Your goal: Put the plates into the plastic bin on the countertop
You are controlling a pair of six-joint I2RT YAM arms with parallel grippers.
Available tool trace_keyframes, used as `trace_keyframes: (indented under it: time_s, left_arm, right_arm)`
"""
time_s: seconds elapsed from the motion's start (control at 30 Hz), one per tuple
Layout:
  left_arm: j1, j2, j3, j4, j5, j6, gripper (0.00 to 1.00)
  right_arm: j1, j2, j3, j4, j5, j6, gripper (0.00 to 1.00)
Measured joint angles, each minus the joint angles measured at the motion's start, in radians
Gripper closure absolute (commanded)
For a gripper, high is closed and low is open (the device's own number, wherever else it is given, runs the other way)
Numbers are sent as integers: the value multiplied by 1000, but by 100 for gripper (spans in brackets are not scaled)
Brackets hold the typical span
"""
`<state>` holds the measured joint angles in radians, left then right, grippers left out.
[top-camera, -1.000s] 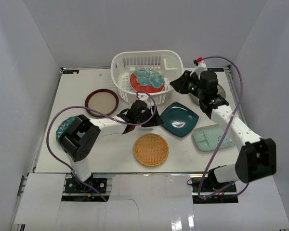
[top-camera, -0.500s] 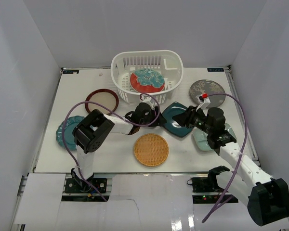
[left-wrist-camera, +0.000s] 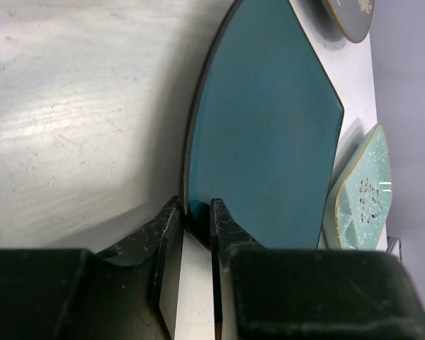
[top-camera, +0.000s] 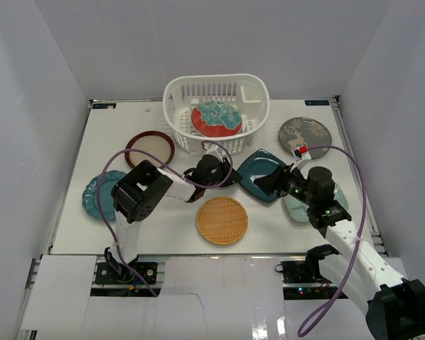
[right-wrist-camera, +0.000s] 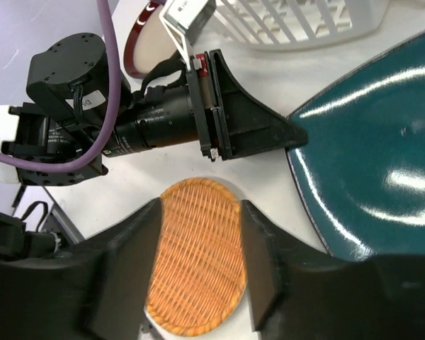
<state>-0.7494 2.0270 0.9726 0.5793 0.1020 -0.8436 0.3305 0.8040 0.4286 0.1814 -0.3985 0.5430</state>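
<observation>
The dark teal square plate [top-camera: 261,172] lies mid-table. My left gripper [top-camera: 230,177] is shut on its left corner, its jaws pinching the rim in the left wrist view [left-wrist-camera: 196,212]. My right gripper [top-camera: 268,185] is open and empty, hovering over the teal square plate; the tan woven plate [top-camera: 222,220] shows between its fingers [right-wrist-camera: 198,209]. The white plastic bin [top-camera: 176,92] at the back holds the red-and-teal round plate [top-camera: 216,119]. The mint rectangular plate [top-camera: 293,207] is mostly hidden under my right arm.
The maroon-rimmed cream plate [top-camera: 149,149] sits left of the bin. The teal scalloped plate [top-camera: 98,195] is at the left, partly under my left arm. The grey deer plate [top-camera: 304,133] is at the back right. Pale walls close in on three sides.
My right arm swung from the back right, near the bin, forward over the teal square plate. My left gripper slid right onto the teal square plate's corner, and the plate shifted slightly.
</observation>
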Motion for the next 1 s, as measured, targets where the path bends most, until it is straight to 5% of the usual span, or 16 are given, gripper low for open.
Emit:
trace_keyframes:
  time_s: [0.17, 0.4, 1.0]
  left_arm:
    - [3, -12, -73, 74, -11, -50, 100]
    - [42, -174, -287, 166, -2, -116, 100]
    - [193, -365, -513, 327, 145, -251, 100]
  right_arm:
    - [0, -25, -19, -47, 5, -21, 18]
    - [-1, 68, -19, -60, 10, -56, 2]
    - [-81, 260, -19, -40, 67, -23, 10]
